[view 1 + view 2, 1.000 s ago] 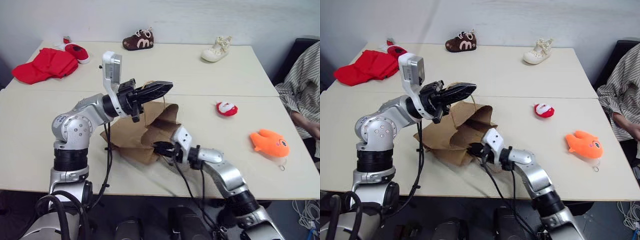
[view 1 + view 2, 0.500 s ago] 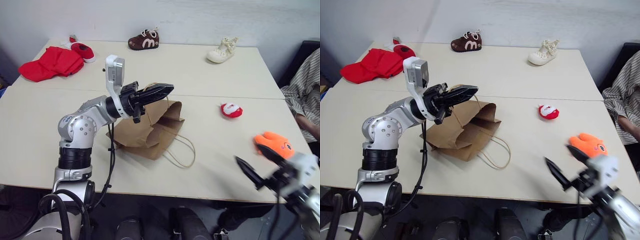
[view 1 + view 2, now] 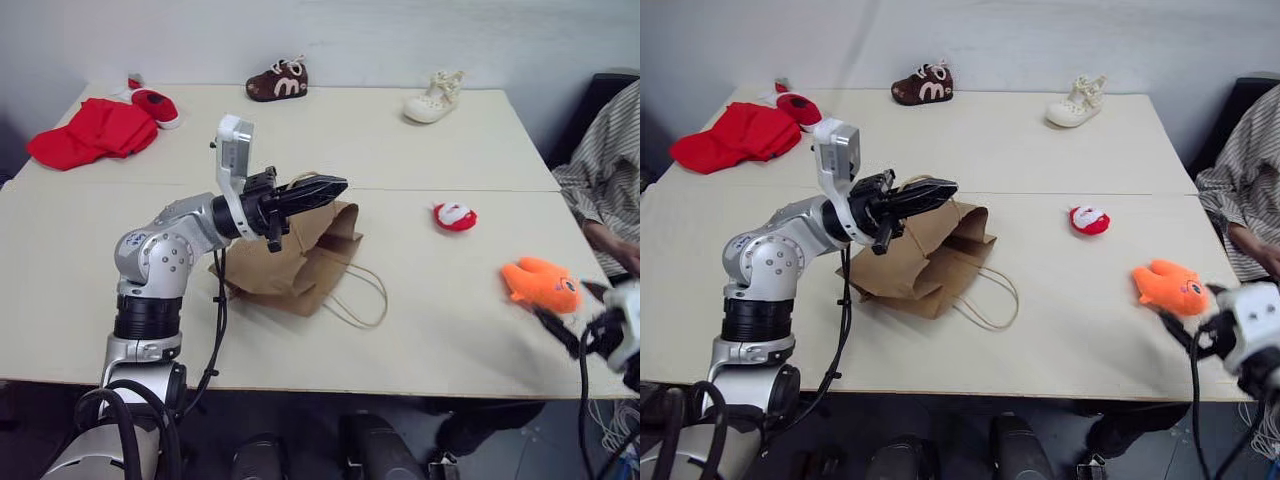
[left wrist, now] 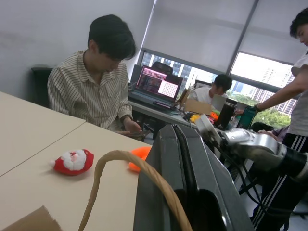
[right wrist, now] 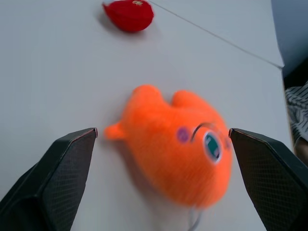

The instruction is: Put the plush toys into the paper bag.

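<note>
Bright orange fish plush [image 5: 179, 151], small teal eye, lying on table [image 3: 440, 330]

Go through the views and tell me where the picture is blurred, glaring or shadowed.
Right wrist view: the orange fish is smeared, its eye soft; the red plush casts a faint shadow. Left wrist view: the bright windows behind wash out, and the paper bag's handle sits close and soft. Eye views: even light, soft shadows beside the paper bag; the right gripper is blurred.
</note>
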### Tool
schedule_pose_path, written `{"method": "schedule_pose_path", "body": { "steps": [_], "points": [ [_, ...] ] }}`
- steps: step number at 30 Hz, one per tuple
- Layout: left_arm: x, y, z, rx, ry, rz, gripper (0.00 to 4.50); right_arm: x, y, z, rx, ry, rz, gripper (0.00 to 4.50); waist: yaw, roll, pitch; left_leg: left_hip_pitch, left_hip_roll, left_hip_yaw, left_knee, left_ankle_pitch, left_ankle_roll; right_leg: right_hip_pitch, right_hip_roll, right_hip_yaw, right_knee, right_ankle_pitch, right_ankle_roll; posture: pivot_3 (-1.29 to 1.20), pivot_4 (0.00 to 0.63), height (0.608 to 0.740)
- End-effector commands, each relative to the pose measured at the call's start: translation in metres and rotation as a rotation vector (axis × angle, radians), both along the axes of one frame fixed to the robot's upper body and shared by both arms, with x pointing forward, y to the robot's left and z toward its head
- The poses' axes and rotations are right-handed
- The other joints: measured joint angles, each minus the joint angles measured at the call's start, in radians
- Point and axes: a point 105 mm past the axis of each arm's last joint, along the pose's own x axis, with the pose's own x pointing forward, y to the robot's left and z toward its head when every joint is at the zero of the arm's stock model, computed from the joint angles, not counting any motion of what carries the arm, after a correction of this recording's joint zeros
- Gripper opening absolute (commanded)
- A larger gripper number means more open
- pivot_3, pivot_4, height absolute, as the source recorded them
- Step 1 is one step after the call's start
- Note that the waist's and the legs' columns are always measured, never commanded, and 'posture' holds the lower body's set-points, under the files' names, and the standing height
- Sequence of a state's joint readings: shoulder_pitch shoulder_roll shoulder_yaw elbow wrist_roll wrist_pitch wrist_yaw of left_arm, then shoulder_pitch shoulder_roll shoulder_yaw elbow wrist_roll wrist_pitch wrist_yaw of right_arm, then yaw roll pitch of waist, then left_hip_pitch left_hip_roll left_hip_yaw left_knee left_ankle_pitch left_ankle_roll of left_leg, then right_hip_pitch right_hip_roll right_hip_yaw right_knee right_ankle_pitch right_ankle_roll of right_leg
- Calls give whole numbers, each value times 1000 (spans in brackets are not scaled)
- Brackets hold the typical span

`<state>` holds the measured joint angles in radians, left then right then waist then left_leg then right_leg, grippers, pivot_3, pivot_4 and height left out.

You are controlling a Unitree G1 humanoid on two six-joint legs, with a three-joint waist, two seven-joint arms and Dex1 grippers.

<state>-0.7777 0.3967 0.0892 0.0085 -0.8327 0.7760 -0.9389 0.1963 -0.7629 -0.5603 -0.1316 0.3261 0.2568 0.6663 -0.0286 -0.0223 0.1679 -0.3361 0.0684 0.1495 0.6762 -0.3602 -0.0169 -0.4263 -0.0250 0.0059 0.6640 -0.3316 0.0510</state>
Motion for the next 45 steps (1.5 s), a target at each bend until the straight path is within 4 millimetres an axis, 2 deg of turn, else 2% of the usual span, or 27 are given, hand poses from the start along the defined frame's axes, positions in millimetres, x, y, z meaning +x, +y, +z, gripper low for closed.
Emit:
{"method": "schedule_pose_path", "body": {
  "steps": [1,3,7,12,15,18,20,24,27,31,34,36,38,43,45],
  "points": [
    [-7,2,7,9,-56,7,0,14,-21,-17,5,162,-74,4308,6,0,0,0,0,-1,-1,0,-1,0,0,-1,0,-1,0,0,150,740],
    [-8,3,7,11,-59,15,0,28,-28,-16,-46,182,-68,3896,9,0,1,-1,-1,-1,-2,1,0,-1,-1,-1,-1,-1,0,0,150,740],
    [-9,4,9,11,-65,24,0,37,-26,-19,-37,265,-15,2447,2,1,1,-1,-1,1,1,0,2,0,-2,0,-1,1,2,0,150,740],
    [-8,5,11,11,-74,32,0,33,-20,-20,3,381,51,901,2,0,1,-1,-1,0,3,0,2,2,-2,0,-1,1,4,0,150,740],
    [-7,6,12,10,-78,30,0,26,-2,-12,70,436,160,186,4,1,1,-1,-1,0,3,0,2,2,-2,0,-1,1,3,0,150,740],
    [-6,6,14,8,-82,29,0,29,14,5,138,397,231,128,2,0,1,-1,0,0,2,0,2,2,-2,0,-2,1,3,0,150,740],
    [-5,6,15,0,-85,28,0,29,37,18,174,353,347,128,0,1,1,-1,-1,0,2,0,2,1,-2,0,-1,1,3,0,150,740],
    [-6,7,20,-26,-77,12,0,25,117,45,210,249,674,128,-5,3,3,-1,0,0,2,0,1,1,-1,0,-1,1,3,0,150,740],
    [-8,6,22,-41,-62,-13,0,31,176,53,221,182,794,128,-8,4,3,-1,0,0,3,0,1,1,-1,0,0,1,3,0,150,740],
    [-10,0,28,-83,-7,-69,0,59,228,52,211,152,755,127,1,4,4,-3,0,-1,4,0,1,-1,-2,-1,0,1,3,0,150,740],
    [-9,-4,30,-98,-2,-84,0,60,268,46,167,180,856,127,3,4,5,-8,-1,-2,6,1,2,-5,-3,-3,0,1,3,0,150,740],
    [-8,-7,30,-103,-1,-84,0,62,289,36,137,217,887,127,-1,4,5,-11,-1,-3,6,0,3,-7,-4,-5,-1,1,3,0,150,740],
    [-10,-10,31,-112,-4,-96,0,73,303,28,67,209,877,127,-3,4,5,-16,-1,-3,7,0,3,-11,-5,-5,0,1,3,0,150,740],
    [-11,-11,34,-141,-4,-105,0,101,325,27,56,154,824,127,-10,4,5,-19,-2,-2,9,1,4,-18,-7,-5,6,1,3,0,150,740],
    [-10,-11,34,-152,0,-105,0,105,335,26,57,144,836,127,-16,4,5,-19,-2,-2,9,1,4,-18,-7,-5,7,1,3,0,150,740]
  ]
}}
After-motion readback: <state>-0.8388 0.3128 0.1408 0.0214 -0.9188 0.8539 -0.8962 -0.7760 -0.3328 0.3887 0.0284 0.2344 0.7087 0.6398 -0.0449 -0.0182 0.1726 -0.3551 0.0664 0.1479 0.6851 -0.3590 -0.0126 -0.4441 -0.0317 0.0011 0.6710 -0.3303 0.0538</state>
